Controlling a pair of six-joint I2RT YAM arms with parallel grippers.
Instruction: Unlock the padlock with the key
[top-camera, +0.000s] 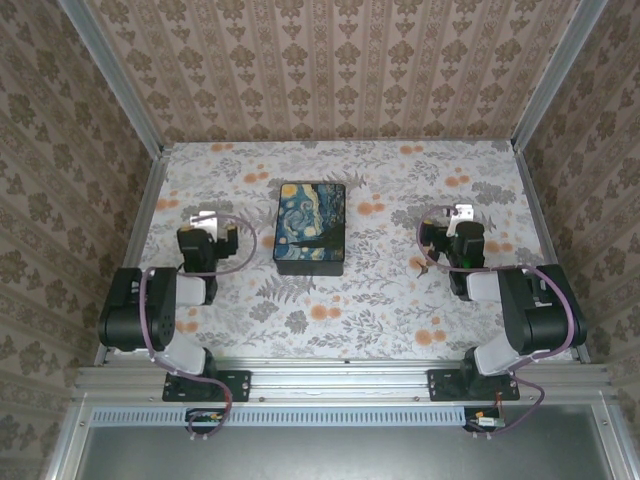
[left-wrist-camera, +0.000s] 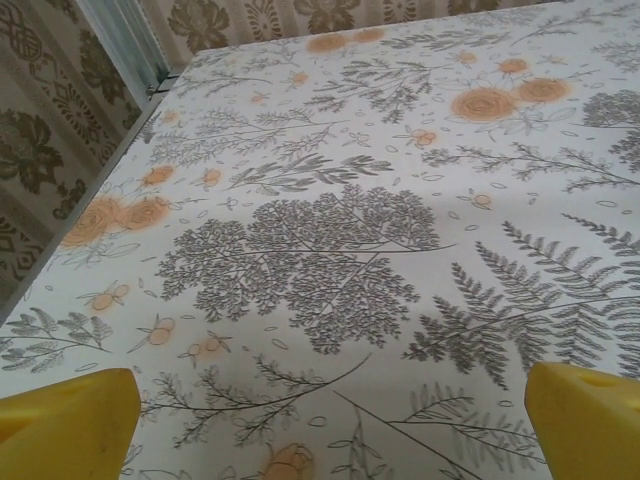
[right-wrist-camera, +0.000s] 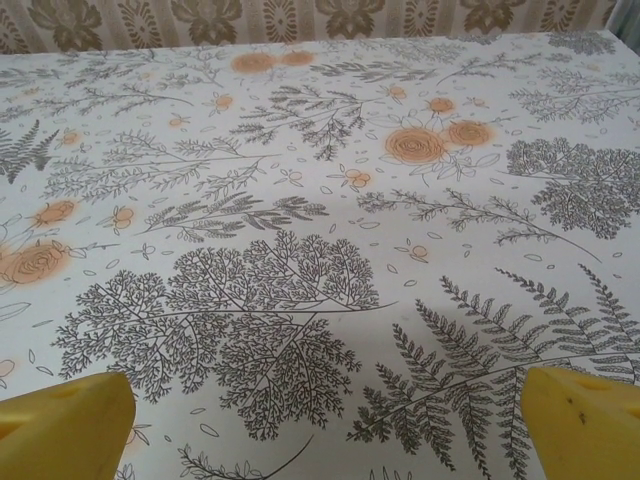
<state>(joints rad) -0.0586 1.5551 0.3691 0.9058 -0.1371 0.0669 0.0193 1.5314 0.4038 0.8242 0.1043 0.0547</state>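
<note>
The black box with the blue-yellow starry-night lid (top-camera: 310, 228) lies in the middle of the flowered cloth. The padlock and the key are out of view. My left gripper (top-camera: 206, 220) rests to the left of the box, apart from it. In the left wrist view the left gripper (left-wrist-camera: 330, 425) is open, its yellow fingertips (left-wrist-camera: 65, 425) far apart over bare cloth. My right gripper (top-camera: 458, 216) sits to the right of the box. The right gripper (right-wrist-camera: 325, 425) is also open, and between its yellow fingertips (right-wrist-camera: 585, 425) lies only printed cloth.
Patterned walls and metal posts (top-camera: 110, 75) close in the table on three sides. The cloth's left edge meets the wall rail (left-wrist-camera: 120, 140) close to the left gripper. Printed cloth (top-camera: 330, 300) stretches between the arms in front of the box.
</note>
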